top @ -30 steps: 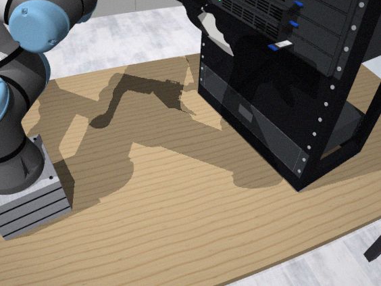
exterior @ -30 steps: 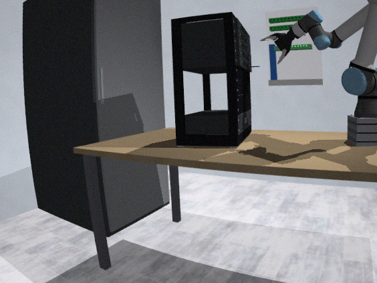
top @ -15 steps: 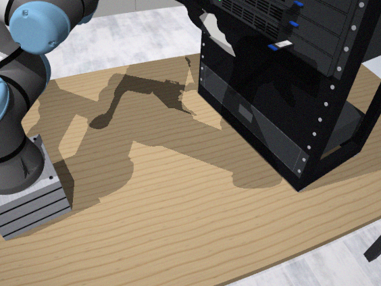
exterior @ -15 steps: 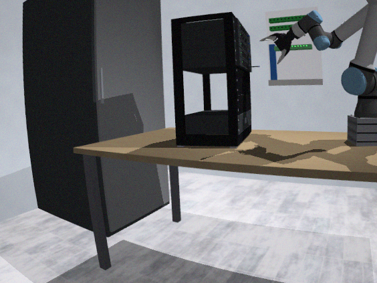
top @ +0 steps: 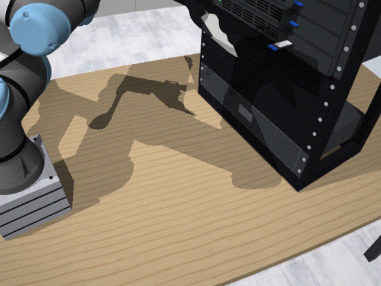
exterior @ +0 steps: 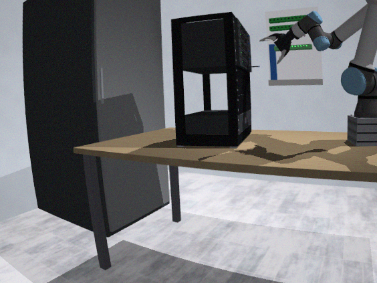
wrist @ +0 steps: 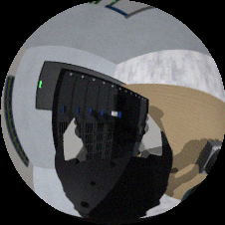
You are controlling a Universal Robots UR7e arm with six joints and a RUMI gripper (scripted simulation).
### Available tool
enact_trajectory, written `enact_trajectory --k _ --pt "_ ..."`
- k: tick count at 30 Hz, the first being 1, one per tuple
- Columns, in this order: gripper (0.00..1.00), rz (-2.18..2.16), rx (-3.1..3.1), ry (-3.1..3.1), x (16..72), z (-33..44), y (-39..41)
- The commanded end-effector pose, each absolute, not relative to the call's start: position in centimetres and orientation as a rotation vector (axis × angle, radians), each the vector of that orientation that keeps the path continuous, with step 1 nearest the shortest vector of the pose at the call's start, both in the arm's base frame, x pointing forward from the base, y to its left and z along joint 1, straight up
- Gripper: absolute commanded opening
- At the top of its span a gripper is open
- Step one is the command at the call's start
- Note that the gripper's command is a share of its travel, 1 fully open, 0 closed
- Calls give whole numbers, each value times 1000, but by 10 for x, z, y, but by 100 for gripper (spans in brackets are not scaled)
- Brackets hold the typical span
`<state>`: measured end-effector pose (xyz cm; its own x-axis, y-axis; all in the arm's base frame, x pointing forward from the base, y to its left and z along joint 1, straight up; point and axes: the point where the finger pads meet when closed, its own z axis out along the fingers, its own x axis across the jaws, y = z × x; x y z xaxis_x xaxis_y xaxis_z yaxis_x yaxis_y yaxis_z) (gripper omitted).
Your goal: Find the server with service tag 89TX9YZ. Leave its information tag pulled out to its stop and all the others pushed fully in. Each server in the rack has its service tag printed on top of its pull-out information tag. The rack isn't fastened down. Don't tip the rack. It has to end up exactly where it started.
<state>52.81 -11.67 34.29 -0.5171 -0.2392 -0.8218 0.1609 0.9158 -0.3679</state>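
The black server rack (top: 325,115) (exterior: 207,81) (wrist: 90,95) stands upright on the wooden table (top: 169,224) (exterior: 301,169). Several servers sit in its upper half, each with a small blue tab. The tabs of the upper servers (top: 298,3) (top: 294,24) look pushed in. The lowest server's information tag (top: 282,44) (exterior: 255,66) (wrist: 115,113) sticks out and shows a white label, which is too small to read. My gripper (exterior: 269,51) (wrist: 111,116) is open and empty. It hovers in front of the rack's face at the height of the upper servers, a short gap away.
A tall dark cabinet (exterior: 93,98) stands on the floor behind the table's far end. The arm's grey base block (top: 30,197) (exterior: 362,131) sits on the table opposite the rack's face. A wall chart (exterior: 295,71) hangs behind the arm.
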Motion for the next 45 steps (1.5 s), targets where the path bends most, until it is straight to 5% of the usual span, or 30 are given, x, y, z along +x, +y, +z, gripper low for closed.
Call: enact_trajectory --k 1,45 --pt "100 -500 -69 2053 529 343 -117" --pt "100 -543 -176 2029 538 344 -122"
